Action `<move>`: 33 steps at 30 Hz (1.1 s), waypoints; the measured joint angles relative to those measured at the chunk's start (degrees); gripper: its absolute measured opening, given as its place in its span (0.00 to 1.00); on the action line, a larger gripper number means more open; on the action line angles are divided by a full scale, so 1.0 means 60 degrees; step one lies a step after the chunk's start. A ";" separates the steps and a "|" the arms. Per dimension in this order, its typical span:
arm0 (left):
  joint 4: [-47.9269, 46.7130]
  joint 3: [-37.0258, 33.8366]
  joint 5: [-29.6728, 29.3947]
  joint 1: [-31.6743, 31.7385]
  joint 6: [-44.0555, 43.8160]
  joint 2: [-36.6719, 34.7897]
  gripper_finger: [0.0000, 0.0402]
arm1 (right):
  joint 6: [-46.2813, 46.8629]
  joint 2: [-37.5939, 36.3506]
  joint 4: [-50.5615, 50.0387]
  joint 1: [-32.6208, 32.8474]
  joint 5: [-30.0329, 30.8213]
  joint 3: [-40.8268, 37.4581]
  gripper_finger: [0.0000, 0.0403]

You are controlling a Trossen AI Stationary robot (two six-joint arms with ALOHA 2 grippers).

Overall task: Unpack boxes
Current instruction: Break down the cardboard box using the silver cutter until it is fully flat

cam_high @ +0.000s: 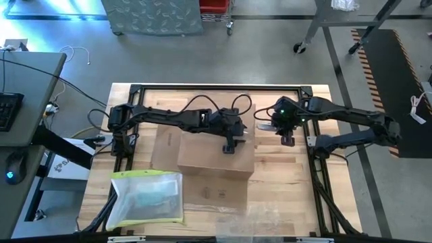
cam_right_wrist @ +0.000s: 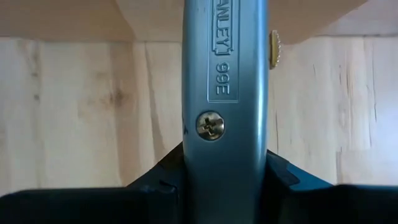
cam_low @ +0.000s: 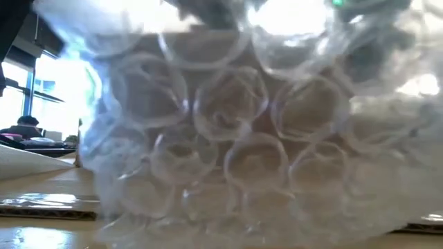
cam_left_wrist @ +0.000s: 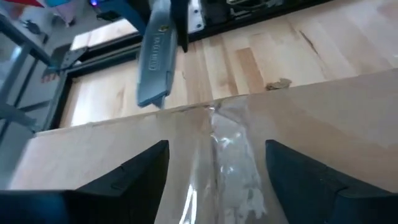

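The brown cardboard box [cam_high: 216, 162] sits on the table's middle, with a clear tape strip [cam_left_wrist: 233, 162] along its top seam. My left gripper [cam_high: 230, 146] hangs over the box top near its right edge. It is open, one finger on each side of the taped seam [cam_left_wrist: 217, 171]. My right gripper [cam_high: 282, 128] is just right of the box's far corner and is shut on a grey utility knife [cam_high: 263, 126]. The knife [cam_left_wrist: 154, 62] points toward the box's right edge. My left gripper: I cannot tell whether its fingers [cam_left_wrist: 143, 177] touch the box top [cam_left_wrist: 93, 155]. My right gripper pinches the knife's grey metal handle [cam_right_wrist: 225, 143] between its two fingers [cam_right_wrist: 155, 183]. It comes steeply down from the table's right, with the knife lying along the fingers. The knife is lifted clear of the table.
A flat clear sleeve with a yellow edge [cam_high: 145, 196] lies at the near left. Bubble wrap [cam_high: 256, 226] lies at the near edge and fills the low view [cam_low: 228, 138]. Black frame rails [cam_high: 202, 88] border the table. Bare wood [cam_high: 283, 175] shows right of the box.
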 joint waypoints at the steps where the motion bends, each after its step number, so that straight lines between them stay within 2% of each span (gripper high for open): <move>1: 0.0019 0.0006 -0.0051 -0.0013 0.0014 -0.0053 0.62 | -0.0002 -0.0135 -0.0037 -0.0077 -0.0114 0.0000 0.24; 5: -0.0049 0.0286 -0.0285 -0.0063 0.0121 -0.0226 0.62 | 0.0104 -0.0470 -0.0213 -0.0253 -0.0568 0.0205 0.24; 10: -0.0137 0.0611 -0.0640 -0.0336 0.0479 -0.0361 0.62 | 0.0273 -0.0292 -0.0424 -0.0249 -0.0602 0.0306 0.24; 15: -0.0973 0.0915 -0.1311 -0.0775 0.0703 -0.0424 0.62 | 0.0033 -0.0331 -0.0880 -0.0251 -0.0781 0.0360 0.24; 20: -0.1929 0.1100 -0.1980 -0.1461 0.0777 -0.0548 0.62 | 0.0177 -0.0947 -0.1156 -0.0275 -0.0748 0.0444 0.24; 23: -0.2396 0.1122 -0.1650 -0.1982 0.0545 -0.0705 0.62 | 0.0391 -0.1334 -0.1141 -0.0275 -0.0836 0.0459 0.24; 27: -0.2953 0.1129 -0.0652 -0.2578 -0.0091 -0.0785 0.62 | 0.0749 -0.1465 -0.1131 -0.0271 -0.0836 0.0459 0.24; 33: -0.3401 0.1025 -0.0263 -0.2858 -0.1095 -0.0471 0.62 | 0.1128 -0.1202 -0.1147 -0.0111 -0.0627 0.0459 0.24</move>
